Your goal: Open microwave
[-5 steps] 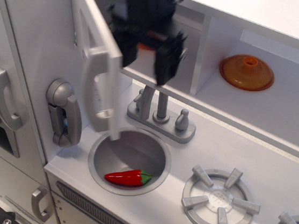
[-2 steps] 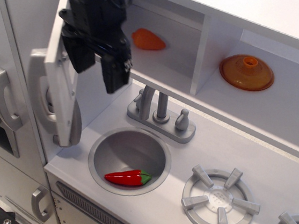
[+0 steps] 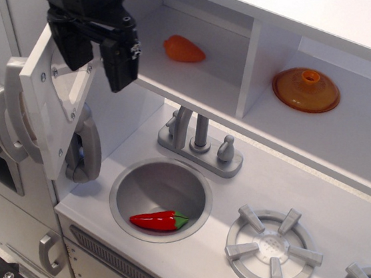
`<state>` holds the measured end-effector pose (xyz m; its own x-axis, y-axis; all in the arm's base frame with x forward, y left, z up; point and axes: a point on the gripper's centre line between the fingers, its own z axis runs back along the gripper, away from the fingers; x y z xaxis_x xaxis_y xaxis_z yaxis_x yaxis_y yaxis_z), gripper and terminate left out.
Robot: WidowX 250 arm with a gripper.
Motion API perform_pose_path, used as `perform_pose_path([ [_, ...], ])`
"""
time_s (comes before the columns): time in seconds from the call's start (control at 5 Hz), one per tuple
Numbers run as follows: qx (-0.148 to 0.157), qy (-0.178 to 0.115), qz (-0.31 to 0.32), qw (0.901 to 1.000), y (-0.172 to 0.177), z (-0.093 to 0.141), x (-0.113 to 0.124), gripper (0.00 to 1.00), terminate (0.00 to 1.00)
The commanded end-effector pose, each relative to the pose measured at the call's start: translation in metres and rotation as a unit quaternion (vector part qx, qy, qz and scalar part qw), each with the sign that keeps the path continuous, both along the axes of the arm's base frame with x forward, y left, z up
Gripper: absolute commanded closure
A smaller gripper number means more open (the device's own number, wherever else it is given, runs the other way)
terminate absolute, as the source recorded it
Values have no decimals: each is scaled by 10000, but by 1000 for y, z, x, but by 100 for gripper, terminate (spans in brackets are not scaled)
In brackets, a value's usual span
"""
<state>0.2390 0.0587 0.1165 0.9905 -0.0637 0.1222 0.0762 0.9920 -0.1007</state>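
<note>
Microwave: upper left compartment, door swung wide to the left, orange pepper inside. Gripper: black, jaws spread, holding nothing, at the door's inner top edge. Sink: red chilli inside

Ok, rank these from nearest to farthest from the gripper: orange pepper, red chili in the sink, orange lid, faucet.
From the gripper:
1. Orange pepper, in the open microwave compartment to its right.
2. Faucet, below right.
3. Red chili, down in the sink.
4. Orange lid, far right shelf.
</note>
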Motion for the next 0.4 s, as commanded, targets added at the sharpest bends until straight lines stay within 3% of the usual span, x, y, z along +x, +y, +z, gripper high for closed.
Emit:
perform_pose_path([
  [0.0,-346,-492,266,9978,-8,51,8,0,0],
  [0.2,-346,-492,266,9978,-8,51,8,0,100],
])
